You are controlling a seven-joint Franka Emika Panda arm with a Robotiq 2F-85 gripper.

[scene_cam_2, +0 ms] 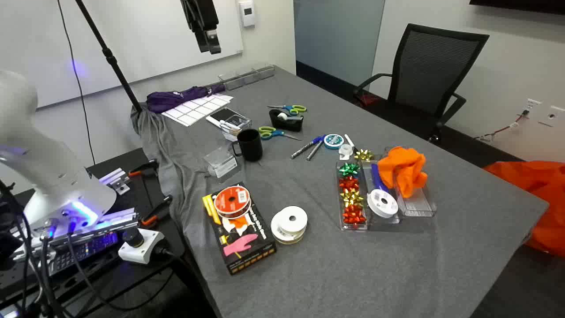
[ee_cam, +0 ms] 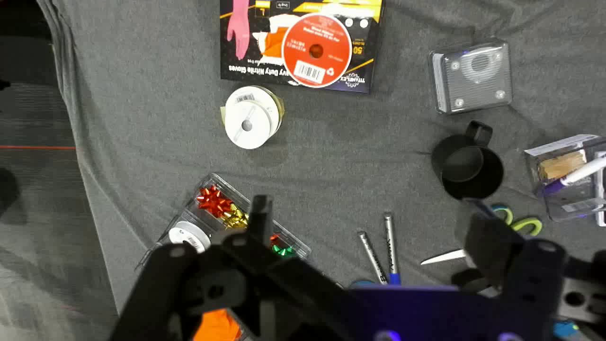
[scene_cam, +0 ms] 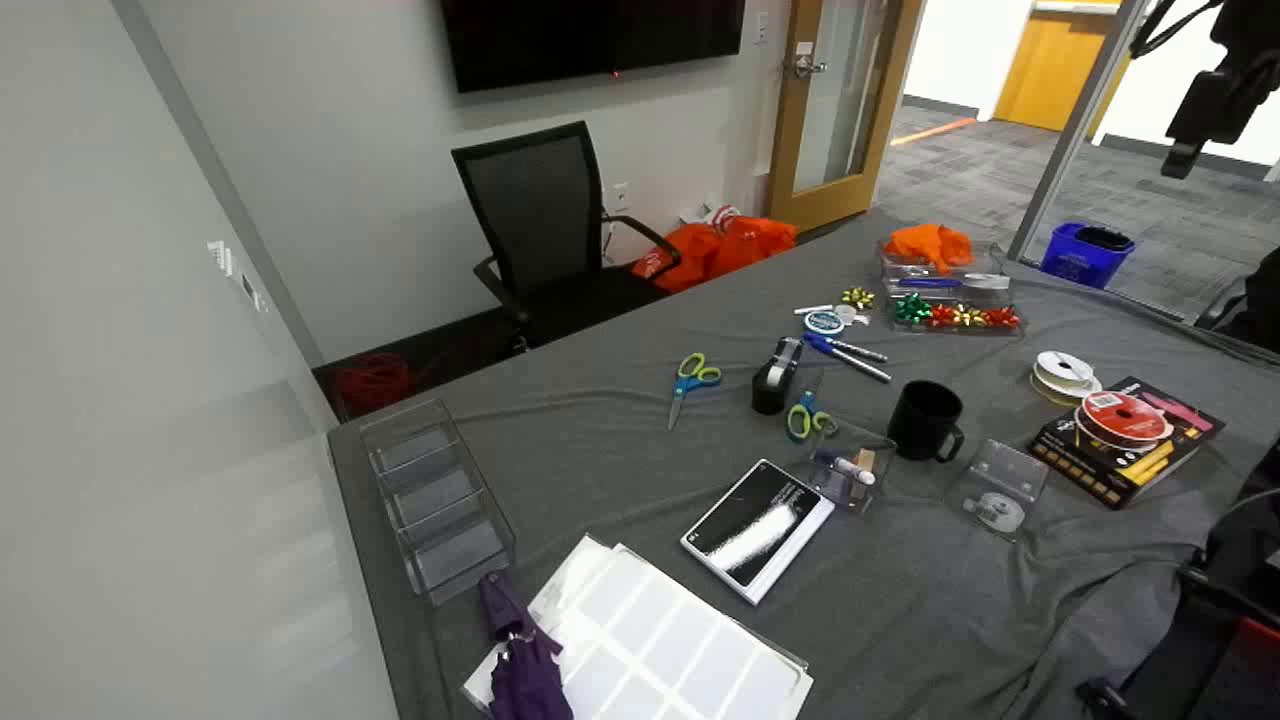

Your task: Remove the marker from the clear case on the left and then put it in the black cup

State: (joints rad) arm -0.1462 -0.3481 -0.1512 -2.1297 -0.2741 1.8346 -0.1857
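Note:
The marker, white with a purple end, lies in a small clear case beside a tan block; the marker shows in both exterior views (scene_cam: pixel 857 471) (scene_cam_2: pixel 230 126) and in the wrist view (ee_cam: pixel 586 171). The clear case (scene_cam: pixel 866 504) also shows at the right edge of the wrist view (ee_cam: pixel 551 208). The black cup (scene_cam: pixel 922 418) stands upright beside the case, with its handle; it also shows in an exterior view (scene_cam_2: pixel 249 145) and the wrist view (ee_cam: pixel 457 163). My gripper (ee_cam: pixel 369 208) is open and empty, high above the table; it also shows in an exterior view (scene_cam_2: pixel 209 43).
Two silver markers (ee_cam: pixel 390 246), green-handled scissors (scene_cam: pixel 808 418) and a tape dispenser (scene_cam: pixel 776 376) lie near the cup. A second clear case (ee_cam: pixel 473 78) lies beside it. A glove box (scene_cam_2: pixel 240 234), ribbon spools (scene_cam_2: pixel 291 223), bow tray (scene_cam_2: pixel 353 198) and black-topped box (scene_cam: pixel 757 530) lie around.

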